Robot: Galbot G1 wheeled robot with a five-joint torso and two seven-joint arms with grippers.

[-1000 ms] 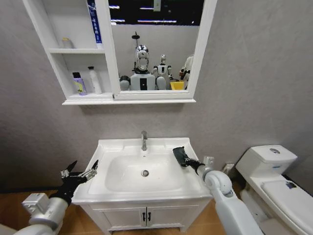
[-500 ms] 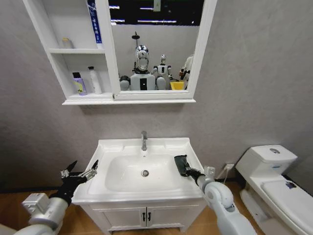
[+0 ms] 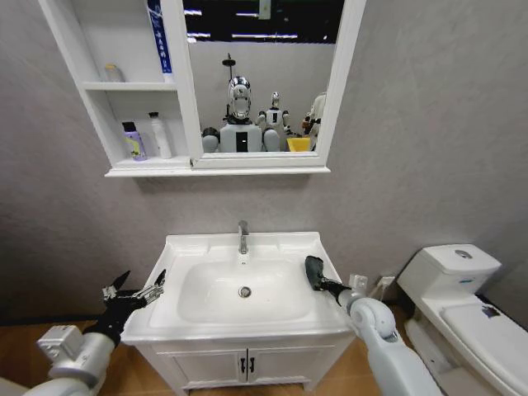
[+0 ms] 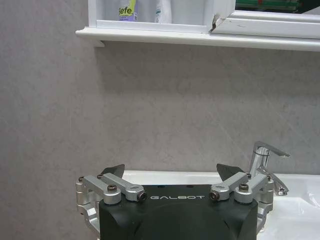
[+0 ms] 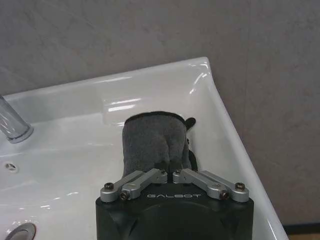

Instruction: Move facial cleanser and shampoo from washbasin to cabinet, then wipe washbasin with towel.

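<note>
Right hand (image 5: 174, 167) is clamped on the towel (image 5: 155, 141), dark grey cloth bunched between its fingers, pressed onto the washbasin (image 3: 191, 244) at the right rim of the worktop, just right of the bowl and near the right edge. In the right wrist view the towel lies on the flat ledge between the bowl slope and the outer edge, with the tap (image 5: 12, 123) base off to one side and the chrome drain (image 5: 19, 233) at the frame corner. Left hand (image 3: 133, 295) hangs off the left edge of the worktop, about level with the front-left corner, fingers spread wide and holding nothing; the left wrist view shows both its fingers (image 4: 114, 171) apart, with the grey wall behind. Tap (image 3: 242, 237) stands at the back centre of the worktop, drain (image 3: 244, 291) in the middle of the bowl. Cabinet (image 3: 93, 85) on the wall above left, joined to the mirror (image 3: 262, 78): lower shelf holds a purple bottle (image 3: 133, 140) and a white bottle (image 3: 158, 136) side by side, upper shelf has a blue-and-white tube (image 3: 159, 37) standing against the mirror-side wall. White toilet (image 3: 462, 289) sits right of the basin, well clear of the right arm. Floor cupboard doors (image 3: 245, 364) below the basin are shut. Readable text: "GALBOT" on both hand housings; "efe" fragment on the purple bottle's label (image 4: 126, 9) in the left wrist view.
</note>
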